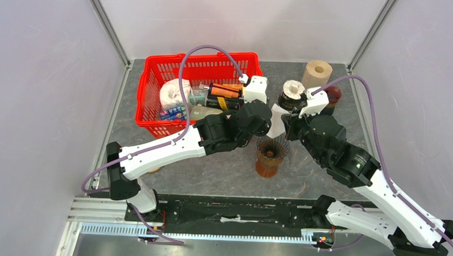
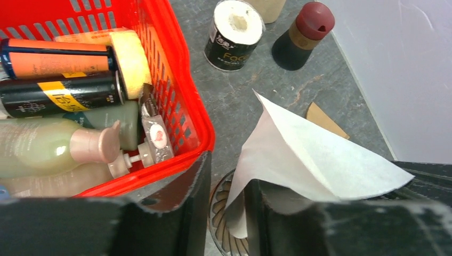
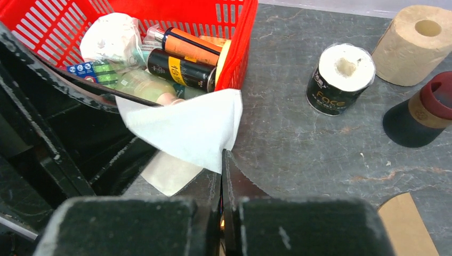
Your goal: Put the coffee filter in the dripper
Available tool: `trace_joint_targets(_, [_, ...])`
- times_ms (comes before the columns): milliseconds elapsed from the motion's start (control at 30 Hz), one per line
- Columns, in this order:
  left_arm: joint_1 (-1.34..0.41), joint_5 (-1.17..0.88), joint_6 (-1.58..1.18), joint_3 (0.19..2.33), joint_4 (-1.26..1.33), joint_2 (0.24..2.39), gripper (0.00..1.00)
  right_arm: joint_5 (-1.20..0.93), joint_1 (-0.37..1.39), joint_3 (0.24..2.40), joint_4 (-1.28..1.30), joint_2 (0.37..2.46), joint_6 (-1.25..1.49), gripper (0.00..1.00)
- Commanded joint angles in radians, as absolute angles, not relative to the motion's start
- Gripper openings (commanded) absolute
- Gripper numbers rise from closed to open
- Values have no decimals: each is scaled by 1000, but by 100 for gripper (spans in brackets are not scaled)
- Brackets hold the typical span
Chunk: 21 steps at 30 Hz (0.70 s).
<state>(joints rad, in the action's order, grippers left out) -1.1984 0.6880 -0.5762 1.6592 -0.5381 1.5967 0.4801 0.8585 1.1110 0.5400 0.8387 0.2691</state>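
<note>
Two arms poise the coffee filter (image 1: 277,123) at the dripper's (image 1: 270,158) twelve o'clock: right fingers (image 3: 205,194) pinch it, parted left fingers (image 2: 181,213) apparently spread it.

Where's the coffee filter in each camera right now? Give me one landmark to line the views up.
Top external: coffee filter at centre, just above the dripper in the picture.
Left wrist: lower right, fanned open.
Right wrist: centre-left, pinched in the right claw.
Shared landmark: black can with a white top.
</note>
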Motion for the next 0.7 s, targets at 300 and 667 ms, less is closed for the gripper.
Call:
trace_joint_targets(300, [-1203,797,-626,1624,-616,1518,19,651,864,1157,616,849,320,0])
trace_joint_targets(667, [-1203,638,-595,1618,-609,1511,27,522,864,1221,706,889,363,0])
